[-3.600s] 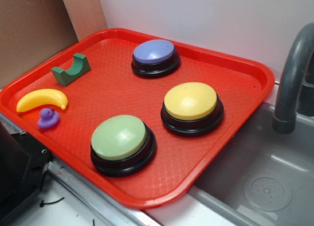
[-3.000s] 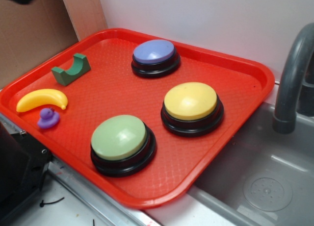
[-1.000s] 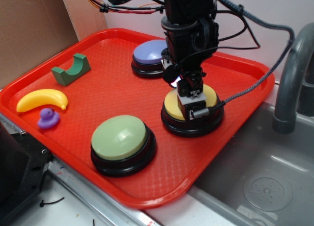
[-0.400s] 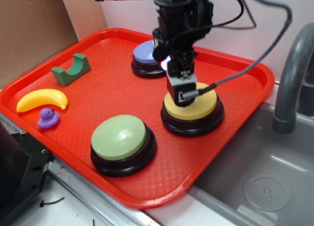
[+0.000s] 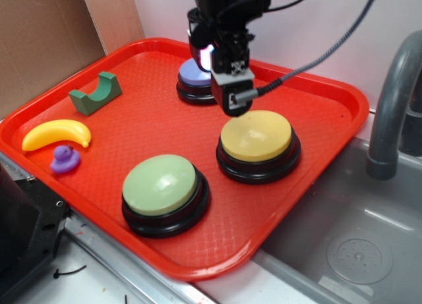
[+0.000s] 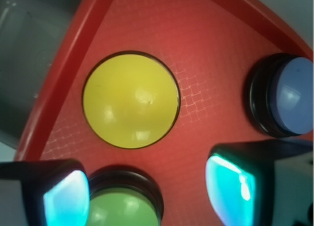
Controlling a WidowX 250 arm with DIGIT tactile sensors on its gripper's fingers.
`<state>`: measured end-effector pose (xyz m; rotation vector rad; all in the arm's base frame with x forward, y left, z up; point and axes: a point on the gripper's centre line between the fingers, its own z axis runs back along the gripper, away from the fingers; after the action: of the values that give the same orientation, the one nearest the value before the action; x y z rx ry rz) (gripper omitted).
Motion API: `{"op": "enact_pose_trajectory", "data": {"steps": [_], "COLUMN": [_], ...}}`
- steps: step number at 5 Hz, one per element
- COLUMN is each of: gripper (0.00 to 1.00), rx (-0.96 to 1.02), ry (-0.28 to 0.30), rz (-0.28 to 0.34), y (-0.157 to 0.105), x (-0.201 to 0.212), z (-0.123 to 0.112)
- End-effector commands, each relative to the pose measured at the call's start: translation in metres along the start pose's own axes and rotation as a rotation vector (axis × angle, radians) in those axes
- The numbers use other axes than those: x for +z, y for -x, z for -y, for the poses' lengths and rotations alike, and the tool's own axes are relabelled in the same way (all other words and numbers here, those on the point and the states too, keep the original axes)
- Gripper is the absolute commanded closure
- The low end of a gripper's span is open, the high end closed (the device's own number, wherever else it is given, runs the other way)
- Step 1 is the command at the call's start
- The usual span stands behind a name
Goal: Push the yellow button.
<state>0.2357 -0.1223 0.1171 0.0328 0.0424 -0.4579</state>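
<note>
Jaws spread apart and holding nothing, the gripper (image 5: 232, 101) hangs above the yellow button (image 5: 256, 135) — just off its far-left edge, not touching. That button sits right of centre on the red tray (image 5: 336, 103), between the green button (image 5: 160, 184) and the blue button (image 6: 292, 96).

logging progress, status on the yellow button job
Hand above the tray, jaws apart, holding nothing. Pale yellow domed push button on black base untouched right now, hand clear of it. Nothing in the way.
</note>
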Motion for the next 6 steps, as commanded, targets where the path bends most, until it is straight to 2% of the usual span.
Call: {"op": "enact_pose_trajectory", "data": {"steps": [1,6], "gripper": [0.0,0.0], "rx": [0.027,0.068], "ry": [-0.003,0.007], "rz": [0.072,0.056], "y": [0.004,0.014], "x": [0.026,0.047], "z": [0.004,0.002]}}
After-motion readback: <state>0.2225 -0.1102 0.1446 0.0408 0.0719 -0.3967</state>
